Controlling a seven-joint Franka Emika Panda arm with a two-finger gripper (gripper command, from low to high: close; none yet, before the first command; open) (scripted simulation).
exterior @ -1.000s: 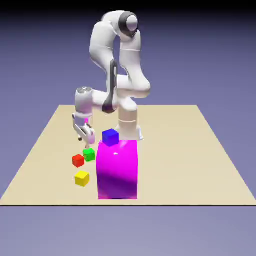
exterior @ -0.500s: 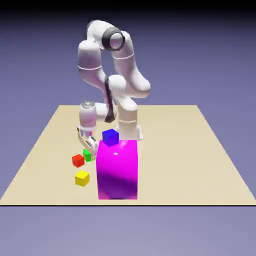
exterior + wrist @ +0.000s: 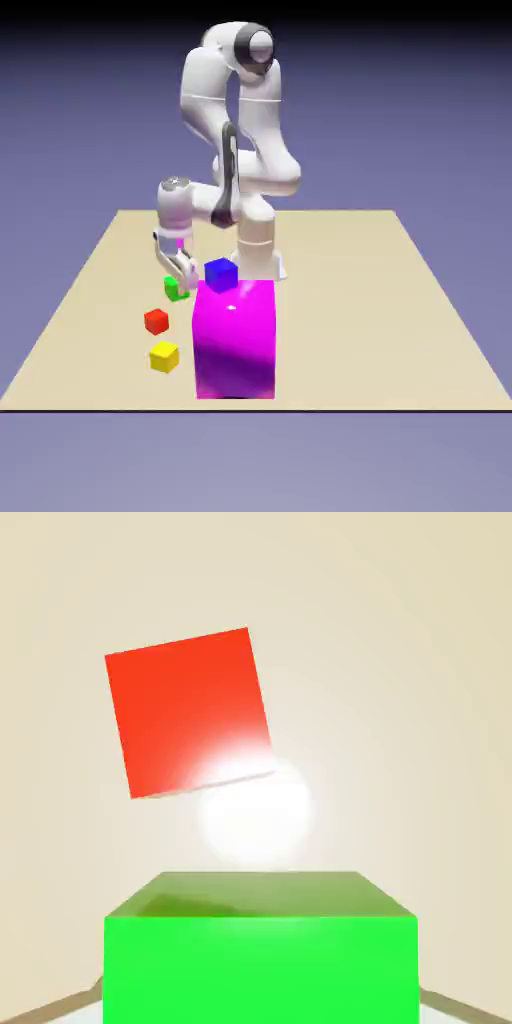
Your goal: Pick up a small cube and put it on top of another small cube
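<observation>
My gripper (image 3: 179, 284) is shut on the small green cube (image 3: 176, 289) and holds it a little above the table. In the hand view the green cube (image 3: 260, 952) fills the bottom middle and hides most of both fingers. The red cube (image 3: 156, 321) lies on the table below, toward the exterior view's left front; in the hand view the red cube (image 3: 189, 710) shows above the green one. A yellow cube (image 3: 164, 356) sits nearer the front. A blue cube (image 3: 221, 274) rests on top of the large magenta block (image 3: 235, 338).
The tall magenta block stands just to the exterior view's right of my gripper. The robot's base column (image 3: 256, 245) rises behind it. The tan table (image 3: 400, 320) spreads to the exterior view's right.
The gripper came down over the green cube, closed on it and has lifted it off the table, away from the red cube. The arm's upper links rose again.
</observation>
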